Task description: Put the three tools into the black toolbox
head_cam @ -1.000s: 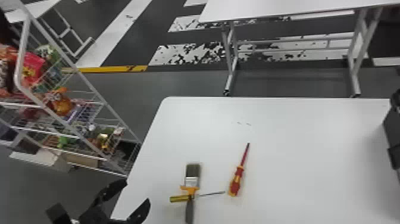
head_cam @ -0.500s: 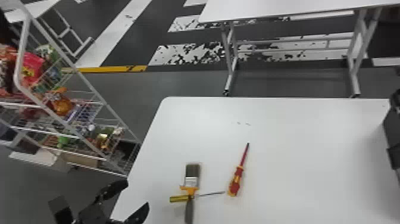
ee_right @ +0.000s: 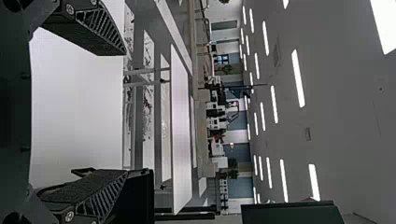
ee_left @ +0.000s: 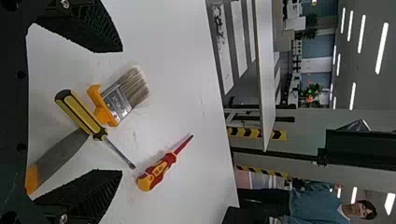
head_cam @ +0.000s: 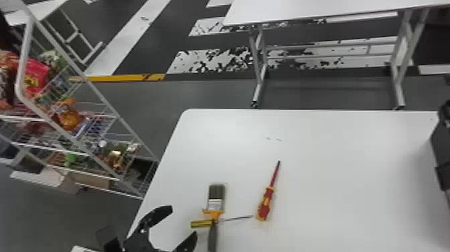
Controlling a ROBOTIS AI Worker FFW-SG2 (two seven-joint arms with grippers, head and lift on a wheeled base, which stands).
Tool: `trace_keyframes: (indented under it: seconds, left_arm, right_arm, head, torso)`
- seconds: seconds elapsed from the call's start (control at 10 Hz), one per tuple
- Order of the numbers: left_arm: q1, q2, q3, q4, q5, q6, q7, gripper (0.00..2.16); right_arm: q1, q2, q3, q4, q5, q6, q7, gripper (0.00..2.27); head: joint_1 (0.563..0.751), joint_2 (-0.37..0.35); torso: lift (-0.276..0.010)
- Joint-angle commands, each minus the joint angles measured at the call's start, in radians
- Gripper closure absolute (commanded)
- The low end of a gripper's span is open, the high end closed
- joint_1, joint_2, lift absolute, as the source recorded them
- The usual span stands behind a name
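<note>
In the head view my left gripper (head_cam: 182,224) stands open just left of the paintbrush (head_cam: 216,203). A yellow-and-black screwdriver (head_cam: 202,224) lies across the brush's grey handle, and the red-and-yellow screwdriver (head_cam: 265,204) lies apart to their right. In the left wrist view the open left gripper (ee_left: 121,111) frames the brush (ee_left: 122,100) and the crossing screwdriver (ee_left: 79,109), with nothing held; the red screwdriver (ee_left: 159,171) lies beyond. The black toolbox (head_cam: 442,147) is at the table's right edge. My right gripper (ee_right: 125,113) is open and holds nothing in the right wrist view.
The tools lie on a white table (head_cam: 334,161). A wire rack of packaged goods (head_cam: 117,117) stands left of it, close to its left edge. Another white table (head_cam: 328,10) is farther back.
My left gripper has moved right, from over the table's left edge toward the brush, with its fingers still apart. The three tools and the toolbox have stayed where they were.
</note>
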Motion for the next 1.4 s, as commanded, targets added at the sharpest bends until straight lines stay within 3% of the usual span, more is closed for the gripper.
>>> trace_keyframes:
  seconds: [0.0,0.3,0.9,1.3]
  left_arm:
    - [-0.021,-0.009,-0.022,0.062,-0.002,-0.059,0.014,0.07]
    - [-0.036,-0.021,-0.033,0.111,0.003,-0.093,0.029,0.07]
    - [-0.110,-0.021,-0.085,0.238,-0.015,-0.157,0.055,0.08]
    - [-0.121,-0.024,-0.113,0.266,-0.025,-0.173,0.075,0.08]
  right_arm:
    - [0.009,0.001,-0.001,-0.009,0.007,0.000,0.000,0.10]
    - [0.018,0.001,-0.004,-0.012,0.008,-0.018,0.000,0.10]
    - [0.021,0.001,-0.005,-0.020,0.010,-0.028,0.000,0.10]
    - [0.023,0.000,-0.011,-0.021,0.010,-0.028,0.000,0.10]
  head:
    - [0.695,0.350]
    - [0.695,0.350]
    - [0.695,0.350]
    - [0.695,0.350]
  torso:
    - [-0.051]
    - [-0.051]
    - [-0.051]
    - [-0.051]
